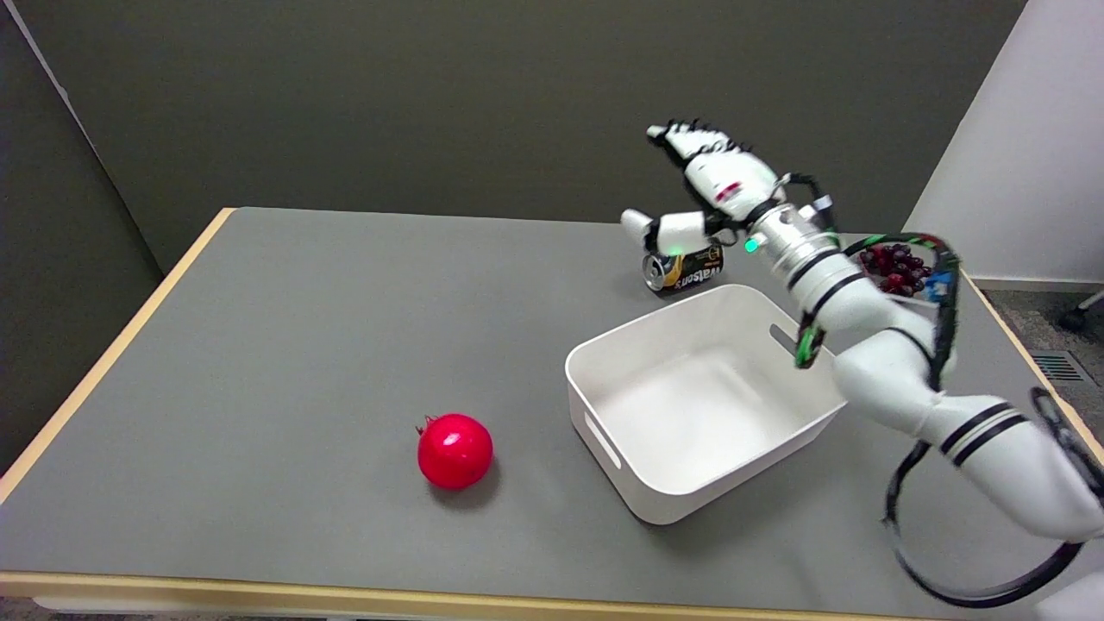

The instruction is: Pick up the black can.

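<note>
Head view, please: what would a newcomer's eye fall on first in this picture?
Probably the white robot hand, open with fingers spread, hovering over the black can that lies on its side at the table's far side. Next, the glossy red pomegranate standing alone near the front edge, and the big white bin between them, with nothing visible in it.

The black can [686, 269] looks like glossy printed metal with a bright silvery end. The bin [707, 401] is smooth white plastic with a soft sheen. The table [302, 345] has a matt grey top edged in pale wood. The pomegranate [454, 450] is shiny red.
</note>
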